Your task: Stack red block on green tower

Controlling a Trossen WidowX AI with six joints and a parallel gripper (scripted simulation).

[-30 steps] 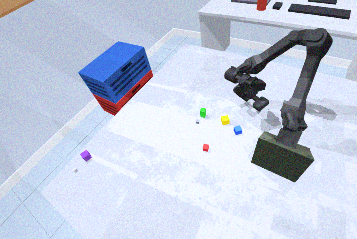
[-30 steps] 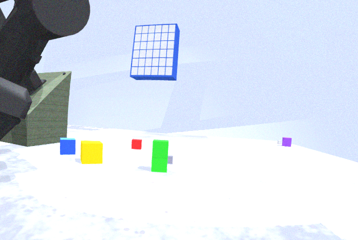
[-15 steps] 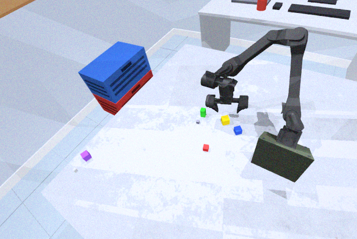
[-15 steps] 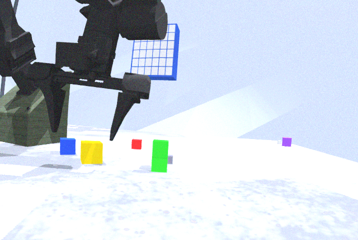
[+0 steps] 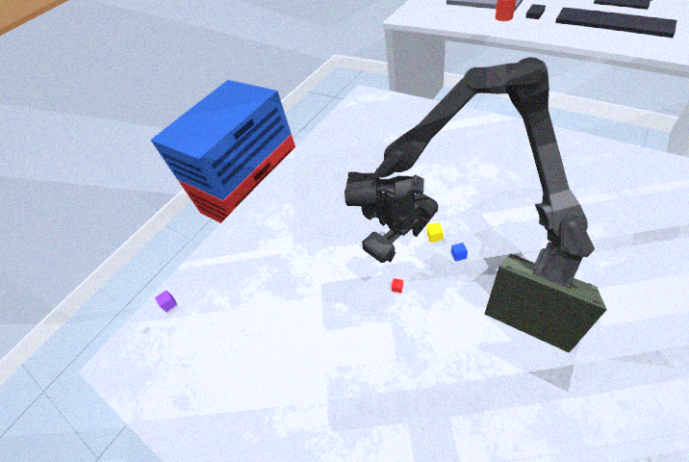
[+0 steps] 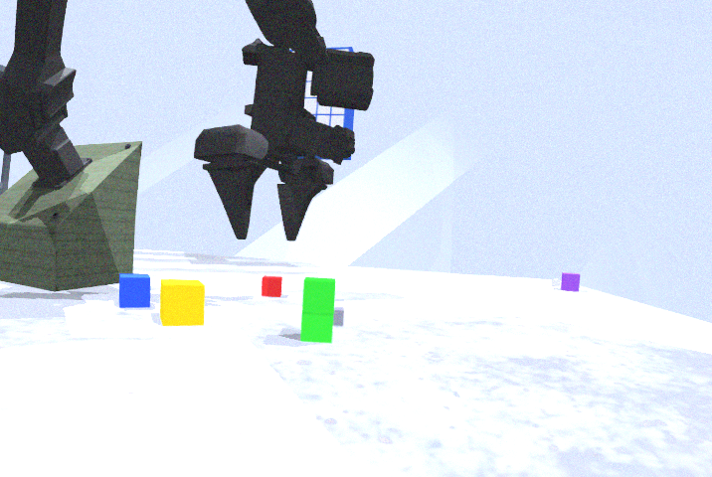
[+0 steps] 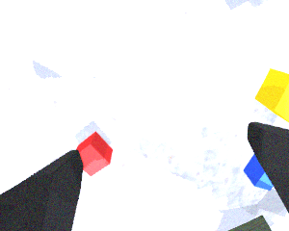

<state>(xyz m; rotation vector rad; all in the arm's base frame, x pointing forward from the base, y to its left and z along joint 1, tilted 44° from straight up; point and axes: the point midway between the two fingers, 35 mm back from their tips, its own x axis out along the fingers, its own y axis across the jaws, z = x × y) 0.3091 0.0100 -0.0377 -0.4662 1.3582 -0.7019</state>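
Observation:
The small red block (image 5: pixel 396 285) (image 6: pixel 271 286) (image 7: pixel 97 150) lies on the floor surface, apart from the other blocks. The green tower (image 6: pixel 318 309), two green blocks one on the other, stands upright in the exterior view; the arm hides it in the top view, and it is out of the wrist view. My gripper (image 6: pixel 267 239) (image 7: pixel 167 145) is open and empty, fingers pointing down, well above the blocks. In the wrist view the red block shows just beside the left fingertip, which covers a bit of its edge.
A yellow block (image 5: pixel 435 232) (image 6: pixel 182 303) (image 7: pixel 275 90) and a blue block (image 5: pixel 459 251) (image 6: pixel 134 291) (image 7: pixel 256 172) lie near the arm's base (image 5: pixel 544 310). A small grey block (image 6: pixel 339 316) is behind the tower. A purple block (image 5: pixel 165 300) (image 6: pixel 570 281) lies far off. Blue and red crates (image 5: pixel 231 119) stand farther away.

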